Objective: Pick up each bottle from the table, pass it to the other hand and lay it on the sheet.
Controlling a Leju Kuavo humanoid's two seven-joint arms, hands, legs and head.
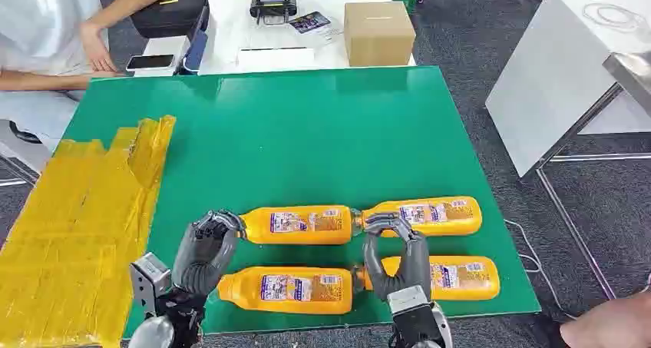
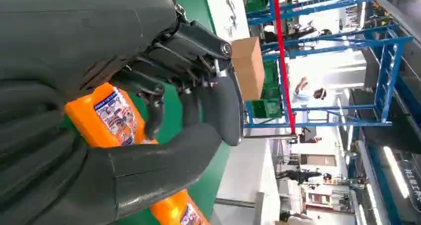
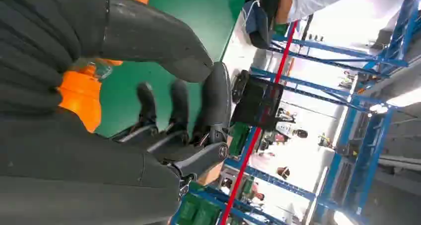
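Both hands are hovering over the bottles: the left hand (image 1: 206, 250) is curling its fingers over the neck of the far-left bottle (image 1: 298, 224) without lifting it, and the right hand (image 1: 399, 257) is arching narrow-fingered, empty, over the far-right bottle (image 1: 427, 214). Largest, the green tabletop (image 1: 307, 140) is carrying everything. On its left side the yellow sheet (image 1: 77, 217) is lying bare. Two nearer bottles, the near-left bottle (image 1: 288, 289) and near-right bottle (image 1: 460, 277), are resting base to neck.
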